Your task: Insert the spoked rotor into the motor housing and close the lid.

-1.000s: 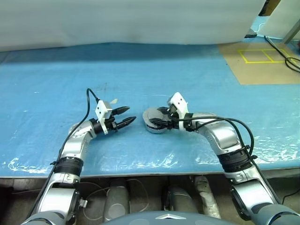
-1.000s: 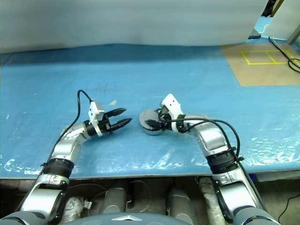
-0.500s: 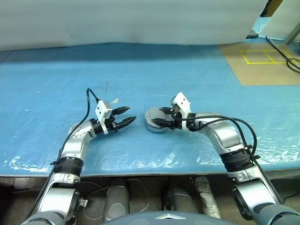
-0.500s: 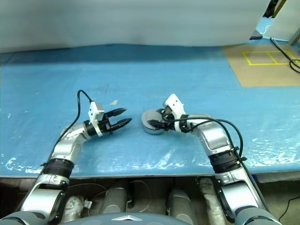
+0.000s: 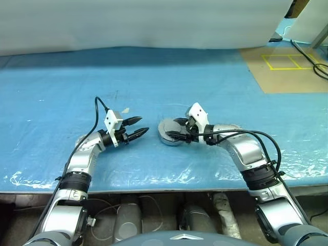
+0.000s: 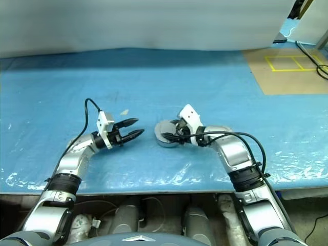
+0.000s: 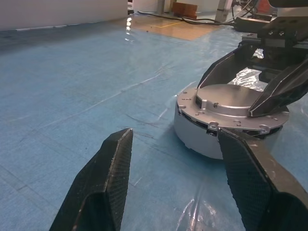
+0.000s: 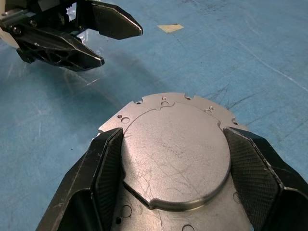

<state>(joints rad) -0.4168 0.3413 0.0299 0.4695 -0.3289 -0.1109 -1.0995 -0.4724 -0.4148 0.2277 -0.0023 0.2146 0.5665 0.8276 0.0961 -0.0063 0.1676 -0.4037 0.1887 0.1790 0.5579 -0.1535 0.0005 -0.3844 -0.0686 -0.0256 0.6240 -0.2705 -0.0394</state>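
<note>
Lid [image 8: 174,153]: round, scratched grey metal

Housing [image 5: 169,134] sits on sheet [image 5: 205,87], w/ lid [image 7: 230,102] on top of it. R gripper [image 8: 171,159] straddles the lid, one finger [image 8: 103,173] each side, touching its raised centre edge. L gripper [image 5: 137,128] lies to the left of housing, near but apart, tips aimed at it, fingers spread w/ nothing between. Small scrap [image 8: 170,28] on sheet beyond L gripper, well apart.
</note>
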